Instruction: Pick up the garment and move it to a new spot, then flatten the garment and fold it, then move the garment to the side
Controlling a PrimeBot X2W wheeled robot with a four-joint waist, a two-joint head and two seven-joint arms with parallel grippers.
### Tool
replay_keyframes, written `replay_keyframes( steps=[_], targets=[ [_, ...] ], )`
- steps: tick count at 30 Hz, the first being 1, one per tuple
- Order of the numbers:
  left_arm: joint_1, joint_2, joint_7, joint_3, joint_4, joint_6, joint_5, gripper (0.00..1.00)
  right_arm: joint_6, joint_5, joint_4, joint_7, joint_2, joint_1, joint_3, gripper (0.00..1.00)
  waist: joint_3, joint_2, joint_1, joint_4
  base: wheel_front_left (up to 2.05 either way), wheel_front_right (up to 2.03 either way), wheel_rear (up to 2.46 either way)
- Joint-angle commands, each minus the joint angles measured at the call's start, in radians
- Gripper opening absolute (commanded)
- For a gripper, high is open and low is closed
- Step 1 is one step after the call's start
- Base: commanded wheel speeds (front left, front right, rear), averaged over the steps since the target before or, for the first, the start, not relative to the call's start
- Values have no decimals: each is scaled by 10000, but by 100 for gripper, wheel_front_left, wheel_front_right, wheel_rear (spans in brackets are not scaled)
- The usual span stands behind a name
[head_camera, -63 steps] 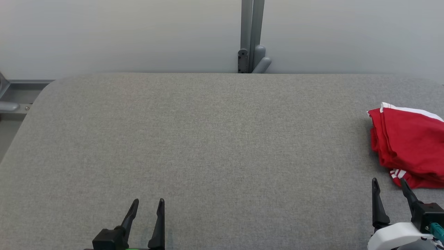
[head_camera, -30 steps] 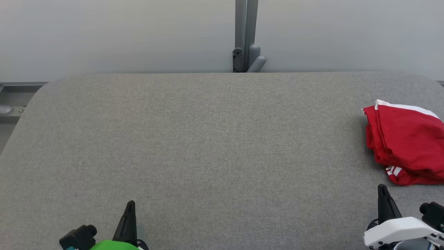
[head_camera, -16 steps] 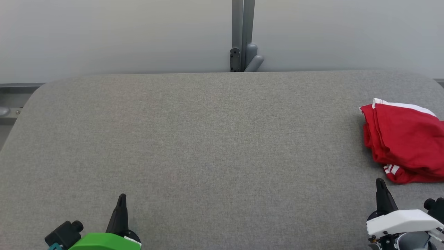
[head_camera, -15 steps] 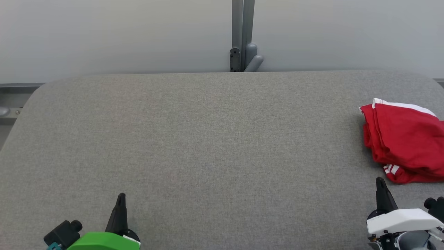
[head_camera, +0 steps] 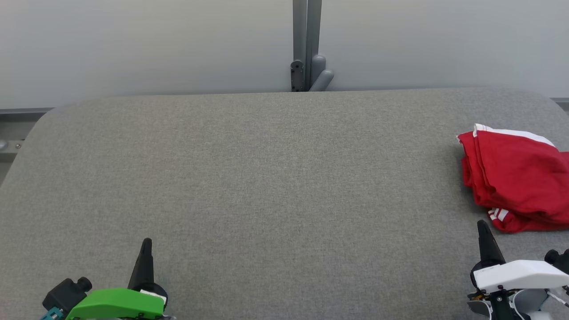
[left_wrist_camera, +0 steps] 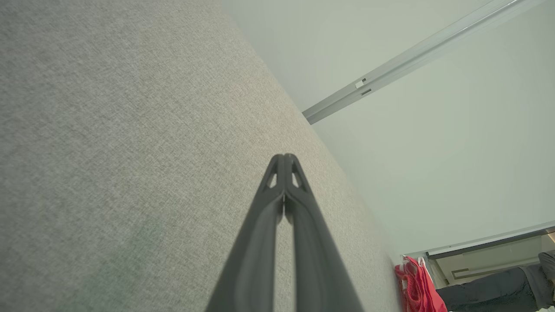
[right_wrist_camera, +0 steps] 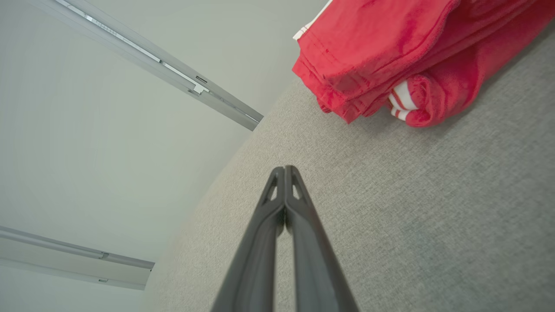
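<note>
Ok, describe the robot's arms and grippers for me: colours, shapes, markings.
Both have long, dark, tapering fingers with small triangular cut-outs near the tips. The left gripper sits on a bright green cover with a black knob and teal fitting beside it; the right gripper on a white cover with a black knob.

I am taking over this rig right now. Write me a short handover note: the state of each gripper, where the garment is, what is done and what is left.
Left gripper: fingers shut, holding nothing, above the bare grey fabric-covered table at the front left.
Right gripper: fingers shut, holding nothing, just short of the red garment with white stripes, not touching it.
Garment: lies in a folded stack at the table's right edge, partly cut off in the head view.
Done: it looks folded and set to the side.
Left: probably nothing; a striped roll sticks out at the near side, so check the fold.
</note>
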Motion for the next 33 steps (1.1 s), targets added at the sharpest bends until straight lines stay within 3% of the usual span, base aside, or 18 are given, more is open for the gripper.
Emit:
replay_keyframes(
  steps=[1, 33],
  targets=[
    [-295, 57, 72, 78, -132, -38, -236, 0, -1, 296, -133, 85, -71, -242, 18, 0, 2, 0, 0, -8, 0, 0, 0],
    [-839, 43, 927, 738, -201, -126, -3255, 0, -1, 3956, -173, 925, -121, -690, 242, 0, 47, 0, 0, -251, 0, 0, 0]
  ],
)
